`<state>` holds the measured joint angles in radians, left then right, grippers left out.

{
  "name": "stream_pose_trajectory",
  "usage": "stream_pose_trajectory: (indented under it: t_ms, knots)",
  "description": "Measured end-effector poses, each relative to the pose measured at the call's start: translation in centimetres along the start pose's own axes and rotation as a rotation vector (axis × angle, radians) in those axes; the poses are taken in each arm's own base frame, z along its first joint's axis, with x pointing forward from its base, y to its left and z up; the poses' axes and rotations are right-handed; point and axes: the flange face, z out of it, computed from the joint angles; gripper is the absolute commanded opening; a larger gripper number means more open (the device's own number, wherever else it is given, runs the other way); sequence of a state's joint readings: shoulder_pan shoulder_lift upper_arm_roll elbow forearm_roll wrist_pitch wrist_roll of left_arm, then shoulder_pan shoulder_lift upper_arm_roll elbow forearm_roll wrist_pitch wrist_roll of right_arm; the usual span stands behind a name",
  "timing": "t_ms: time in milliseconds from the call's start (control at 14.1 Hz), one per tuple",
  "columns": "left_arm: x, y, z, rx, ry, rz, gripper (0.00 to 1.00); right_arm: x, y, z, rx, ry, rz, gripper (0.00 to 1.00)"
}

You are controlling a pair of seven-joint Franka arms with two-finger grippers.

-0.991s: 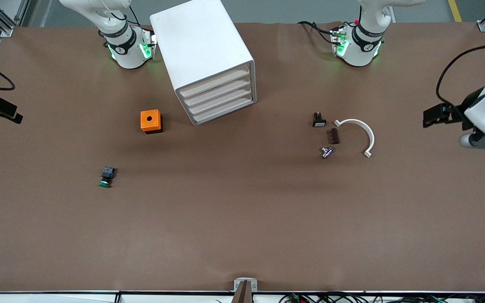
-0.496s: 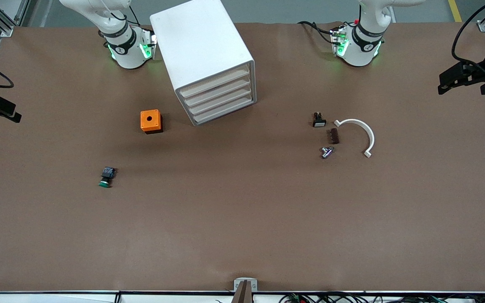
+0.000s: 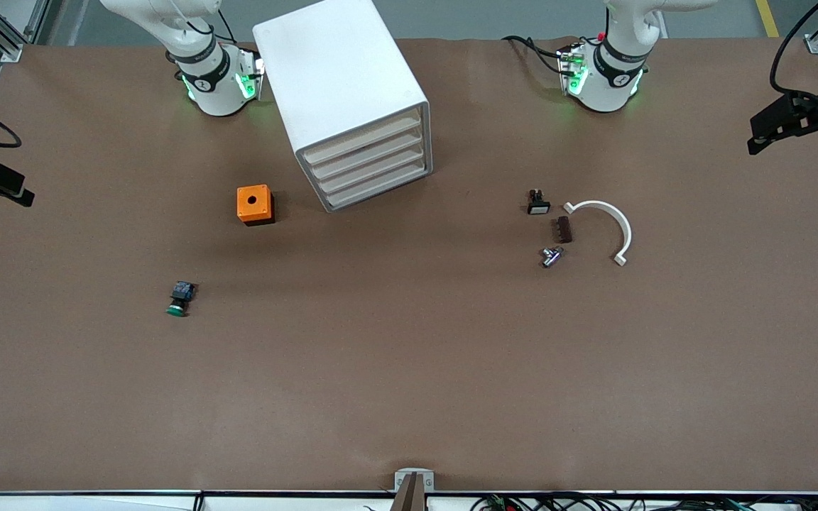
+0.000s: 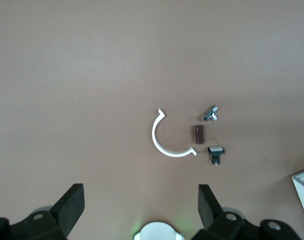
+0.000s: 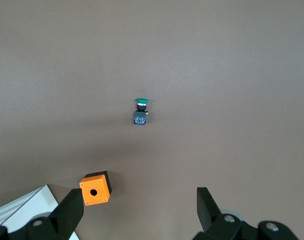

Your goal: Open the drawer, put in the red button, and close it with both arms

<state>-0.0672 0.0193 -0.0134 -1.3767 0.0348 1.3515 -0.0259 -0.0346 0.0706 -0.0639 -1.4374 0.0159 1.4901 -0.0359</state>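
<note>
The left gripper (image 4: 140, 202) has just lifted away and now hangs open and empty at the right edge of the front view, over the left arm's end of the brown table (image 3: 409, 369). The right gripper (image 5: 139, 205) waits over its own end, open wide too, holding nothing. In the tall white box cabinet (image 3: 338, 85) at the top middle, all four flat drawers with pale beige fronts (image 3: 370, 160) are pushed in. No red button can be seen anywhere, so it is likely shut inside a drawer. Only the small green-capped button (image 3: 178, 298) lies out, lower down. The job looks finished.
</note>
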Motion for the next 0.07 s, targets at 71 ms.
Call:
stream_pose_trajectory:
  t_ms: [71]
  knots:
    - [0.14,-0.31,0.09,-0.006,0.004,-0.006,1.00,0.00,0.00,0.00,0.000,0.000,0.000,1.00]
